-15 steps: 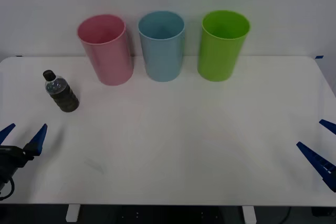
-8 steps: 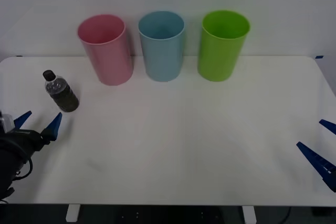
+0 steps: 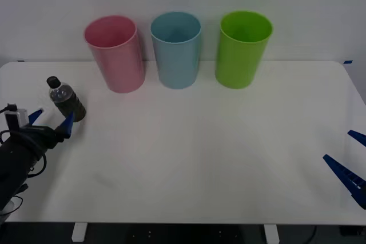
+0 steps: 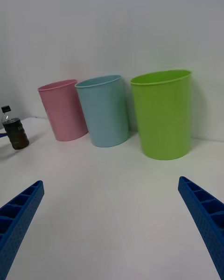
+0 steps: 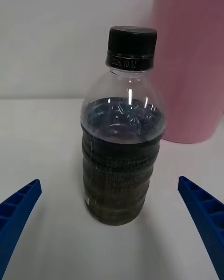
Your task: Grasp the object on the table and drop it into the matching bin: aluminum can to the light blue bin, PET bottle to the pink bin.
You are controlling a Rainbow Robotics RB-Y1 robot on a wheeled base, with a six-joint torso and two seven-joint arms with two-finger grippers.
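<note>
Nearest the robot, the front edge of the table [image 3: 189, 198] runs straight between rounded corners, and the white top stretching back from it is plain and smooth, with broad bare room across its middle and right side. At the near right corner the right gripper [image 3: 350, 161] hangs high by the table's edge, its ribbed blue fingers spread wide with nothing between them; from its own wrist view the same gripper [image 4: 112, 224] frames bare tabletop.

On the near left, the left gripper [image 3: 51, 122] sits over the table close to the left edge, its blue fingers parted wide and holding nothing. One fingertip [image 3: 68, 123] lies just beside the base of the PET bottle [image 3: 67, 100]; whether it touches cannot be told. In the left wrist view the left gripper [image 5: 112, 214] brackets the PET bottle [image 5: 122, 135], with clear gaps on both sides.

The bottle stands upright near the left edge, a small clear plastic body with a black ridged screw cap, a domed shoulder and a ribbed lower part that looks dark.

Farther back, near the far edge and the white wall, three tall tapered smooth plastic cylinders stand in a row with narrow gaps: the pink bin [image 3: 115, 54], closest to the bottle, the light blue bin [image 3: 177, 50], and a green bin [image 3: 243, 48].
</note>
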